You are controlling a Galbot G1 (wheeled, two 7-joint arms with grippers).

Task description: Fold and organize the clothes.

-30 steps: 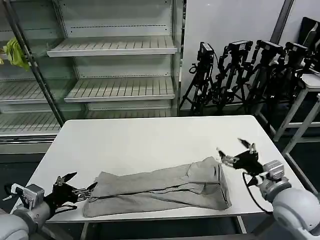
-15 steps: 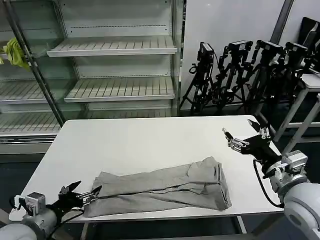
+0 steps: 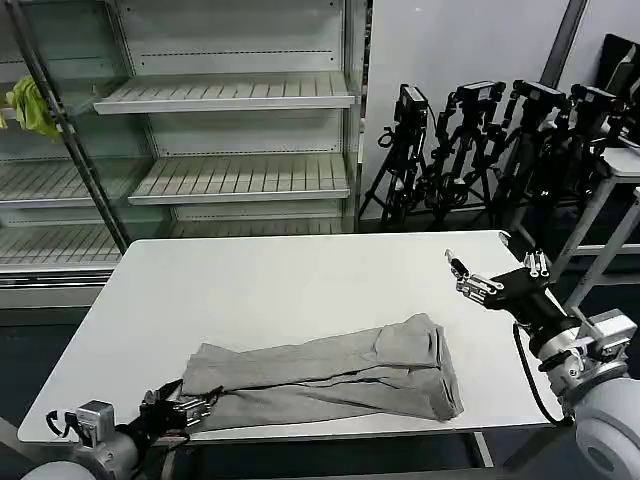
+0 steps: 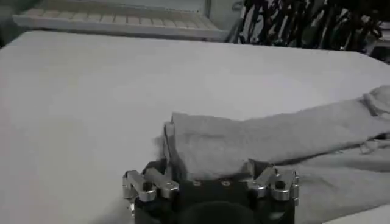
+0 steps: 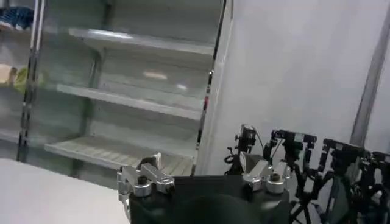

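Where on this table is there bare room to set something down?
The table is bare across its whole far half, behind the T-shirt, and along its left side. Crowded: the near edge, where the shirt lies with the left claw at its end. The right claw hovers over the far right corner.

A white table [image 3: 300,280] is set before empty metal shelving [image 3: 230,130], on whose left upright a yellow-green cloth [image 3: 30,105] is hung, while a row of black camera tripods [image 3: 480,150] is stood against the pale wall behind, beside another white table [image 3: 625,165] at the right edge.
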